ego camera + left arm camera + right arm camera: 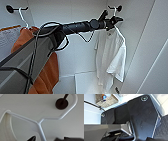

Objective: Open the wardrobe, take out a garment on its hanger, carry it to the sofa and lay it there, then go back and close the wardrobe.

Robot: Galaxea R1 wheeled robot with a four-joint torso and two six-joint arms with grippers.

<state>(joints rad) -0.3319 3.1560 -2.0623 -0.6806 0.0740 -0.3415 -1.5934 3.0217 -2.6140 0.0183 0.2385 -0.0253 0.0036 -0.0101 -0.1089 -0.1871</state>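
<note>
1. The tall white wardrobe [75, 37] stands open, its pale back wall bare apart from two dark round pegs; the right peg [119, 8] carries the thin white triangular clothes hanger [114, 11].
2. From that hanger hangs the white short-sleeved shirt of thin fabric [110, 55], its length running straight down; a rust-orange hooded garment [47, 67] hangs from the left peg, well apart.
3. The left arm reaches across from the left, and the left tool [115, 20] sits just under the right peg, near the hanger's neck above the shirt's collar.
4. In the left wrist view one shoulder bar of the hanger passes down between two dark fingertips [32, 138]; they look apart, not yet pressed on the wire.
5. The hook curls over the peg, so I judge the lift must go upward first.
6. The right tool's state I cannot tell.
</note>
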